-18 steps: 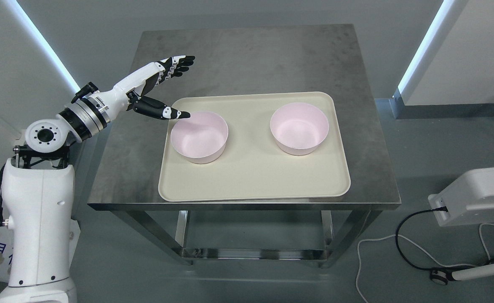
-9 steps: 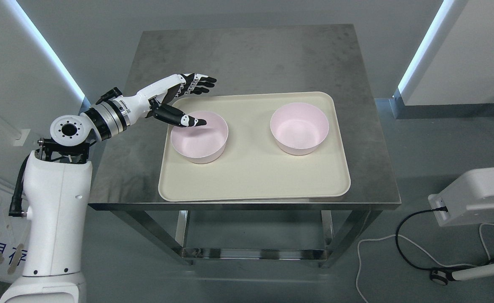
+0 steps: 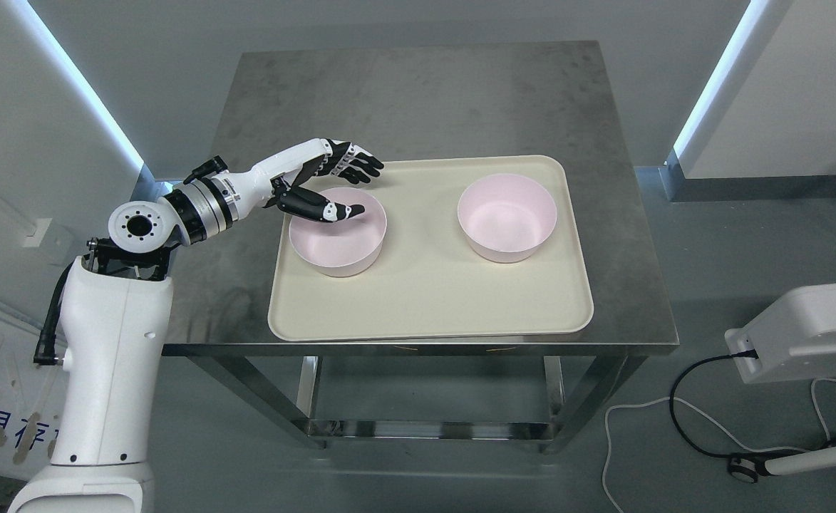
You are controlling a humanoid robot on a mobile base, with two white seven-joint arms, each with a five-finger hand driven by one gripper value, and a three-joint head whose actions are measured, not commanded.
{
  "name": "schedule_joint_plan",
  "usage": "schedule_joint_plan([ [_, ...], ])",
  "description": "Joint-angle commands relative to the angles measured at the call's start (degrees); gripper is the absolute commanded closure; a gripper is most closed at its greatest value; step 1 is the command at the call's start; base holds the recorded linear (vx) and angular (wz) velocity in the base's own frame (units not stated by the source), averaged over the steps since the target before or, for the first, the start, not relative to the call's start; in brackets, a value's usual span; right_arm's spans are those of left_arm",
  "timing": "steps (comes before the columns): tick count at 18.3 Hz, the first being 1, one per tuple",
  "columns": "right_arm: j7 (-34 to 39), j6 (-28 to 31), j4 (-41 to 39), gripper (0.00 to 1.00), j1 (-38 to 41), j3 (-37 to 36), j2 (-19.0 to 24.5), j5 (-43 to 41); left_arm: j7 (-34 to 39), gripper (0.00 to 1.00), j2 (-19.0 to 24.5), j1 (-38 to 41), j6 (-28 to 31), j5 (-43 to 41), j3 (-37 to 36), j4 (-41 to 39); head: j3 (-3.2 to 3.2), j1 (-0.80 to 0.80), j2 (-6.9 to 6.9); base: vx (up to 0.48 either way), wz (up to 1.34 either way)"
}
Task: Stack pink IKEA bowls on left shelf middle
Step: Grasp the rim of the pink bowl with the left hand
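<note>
Advancing toward three o'clock, left hand (image 3: pixel 328 187) is hovering spread and empty, thumb over the nine-o'clock pink bowl (image 3: pixel 337 241) on the tray (image 3: pixel 428 303).

my left hand (image 3: pixel 332 182): white shell, black fingers with white bands | bowl by the tray's left edge (image 3: pixel 337 231): pale pink | bowl toward the tray's right edge (image 3: pixel 507 217): pale pink | tray (image 3: pixel 425 299): plain cream | table (image 3: pixel 418 100): mottled grey steel

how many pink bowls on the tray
2. Left bowl sits on the tray under the left hand; right bowl stands apart, untouched. None looks hidden.
</note>
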Motion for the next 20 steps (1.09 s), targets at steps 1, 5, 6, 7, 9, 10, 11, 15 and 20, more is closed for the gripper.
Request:
schedule_joint_plan([
  [1,0.0,0.0,-1.0,0.00,0.0,-0.3,-1.0,-0.1,0.1,0.59,-0.5,0.1,-4.7,-3.5,-1.0,3.0,0.00,0.00,0.00,0.000,0.00],
  [5,0.0,0.0,-1.0,0.00,0.0,-0.3,-1.0,-0.1,0.1,0.63,-0.5,0.6,-6.8,-5.5,-1.0,3.2,0.00,0.00,0.00,0.000,0.00],
  [6,0.0,0.0,-1.0,0.00,0.0,-0.3,-1.0,-0.1,0.1,0.65,-0.5,0.6,-7.0,-6.3,-1.0,3.2,0.00,0.00,0.00,0.000,0.00],
  [7,0.0,0.0,-1.0,0.00,0.0,-0.3,-1.0,-0.1,0.1,0.67,-0.5,0.6,-7.6,-6.8,-1.0,3.3,0.00,0.00,0.00,0.000,0.00],
  [9,0.0,0.0,-1.0,0.00,0.0,-0.3,-1.0,-0.1,0.1,0.79,-0.5,0.6,-8.5,-7.0,-0.6,4.0,0.00,0.00,0.00,0.000,0.00],
  [10,0.0,0.0,-1.0,0.00,0.0,-0.3,-1.0,-0.1,0.1,0.85,-0.6,0.6,-8.9,-7.0,0.1,4.1,0.00,0.00,0.00,0.000,0.00],
  [11,0.0,0.0,-1.0,0.00,0.0,-0.3,-1.0,-0.1,0.1,0.90,-0.7,0.5,-9.4,-7.0,0.8,4.2,0.00,0.00,0.00,0.000,0.00],
  [15,0.0,0.0,-1.0,0.00,0.0,-0.3,-1.0,-0.1,0.1,0.99,-1.0,0.4,-11.9,-7.0,2.1,4.8,0.00,0.00,0.00,0.000,0.00],
  [20,0.0,0.0,-1.0,0.00,0.0,-0.3,-1.0,-0.1,0.2,1.00,-3.1,-2.0,-12.3,-6.5,5.4,4.1,0.00,0.00,0.00,0.000,0.00],
])
